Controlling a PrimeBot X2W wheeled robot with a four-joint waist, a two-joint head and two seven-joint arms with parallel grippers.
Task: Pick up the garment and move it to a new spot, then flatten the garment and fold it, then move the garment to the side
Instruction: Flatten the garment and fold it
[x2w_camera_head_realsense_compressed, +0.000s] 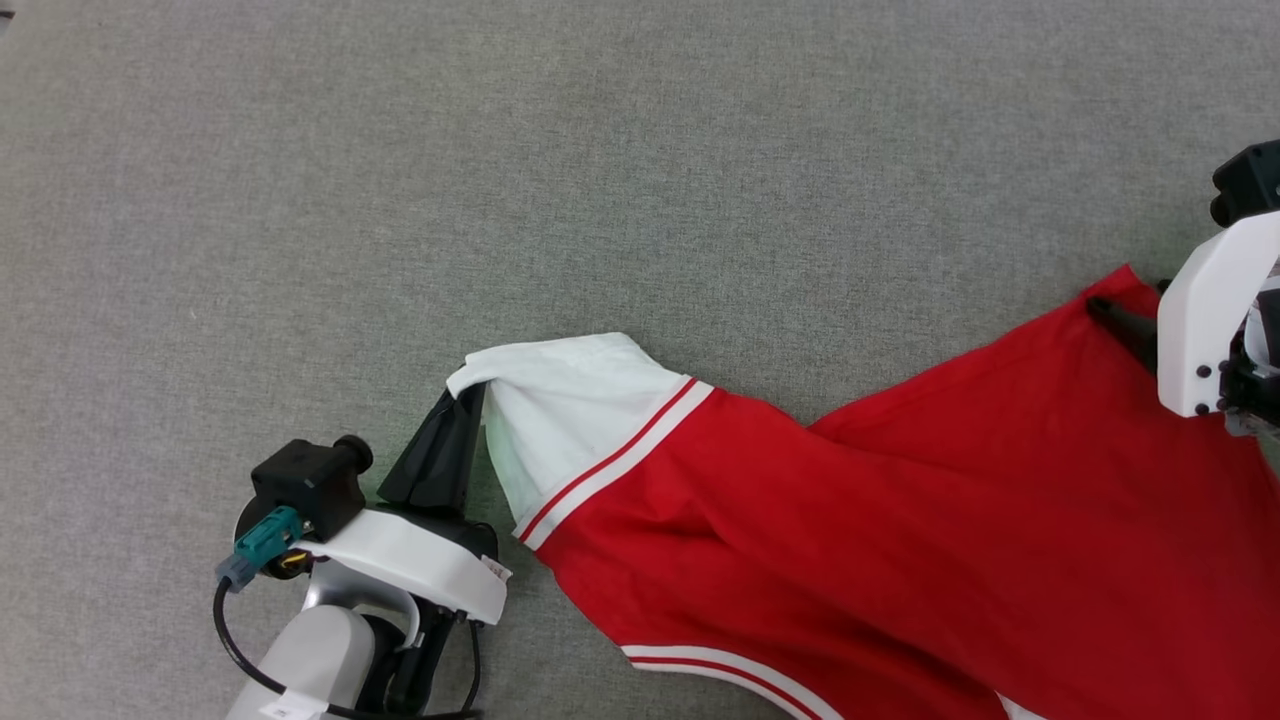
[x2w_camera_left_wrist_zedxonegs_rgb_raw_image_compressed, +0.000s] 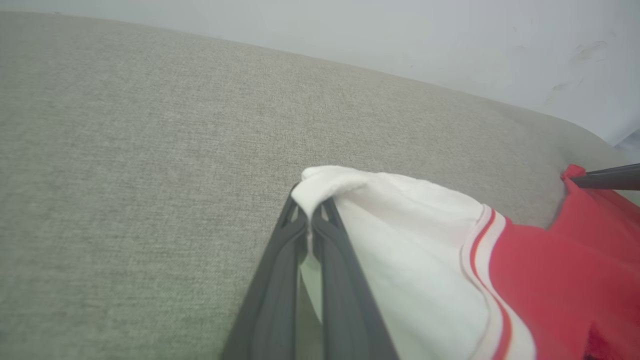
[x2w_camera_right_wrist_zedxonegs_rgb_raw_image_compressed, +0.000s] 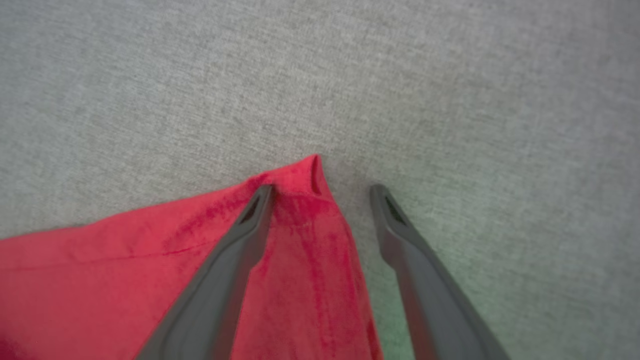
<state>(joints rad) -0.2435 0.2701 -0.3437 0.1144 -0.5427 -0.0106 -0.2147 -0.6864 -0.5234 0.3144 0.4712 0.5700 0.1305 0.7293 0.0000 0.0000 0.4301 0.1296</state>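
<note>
Grey woven cloth covers the work surface (x2w_camera_head_realsense_compressed: 600, 150) across the head view. On it lies the garment (x2w_camera_head_realsense_compressed: 850, 520), a red basketball-style T-shirt of soft knit with white short sleeves and red-white striped trim. It fills the lower right of the frame and runs off the bottom and right edges. It looks drawn out between the two arms but not smooth: broad creases cross the red body and no fold has been made. By my reading the flattening is under way, with folding and the move to the side left to do. Its long axis runs from left of centre to the right edge, climbing slightly, with the sleeve end pointing left. I cannot tell which face is up. At the right edge the right gripper (x2w_camera_head_realsense_compressed: 1135, 310) has its dark fingers spread wide, one lying on the red corner (x2w_camera_right_wrist_zedxonegs_rgb_raw_image_compressed: 310, 175) and the other on bare cloth beside it, gripping nothing. At the lower left the left gripper (x2w_camera_head_realsense_compressed: 468, 400) is pinched tight on the edge of the white sleeve (x2w_camera_head_realsense_compressed: 570, 410), holding it slightly raised.
</note>
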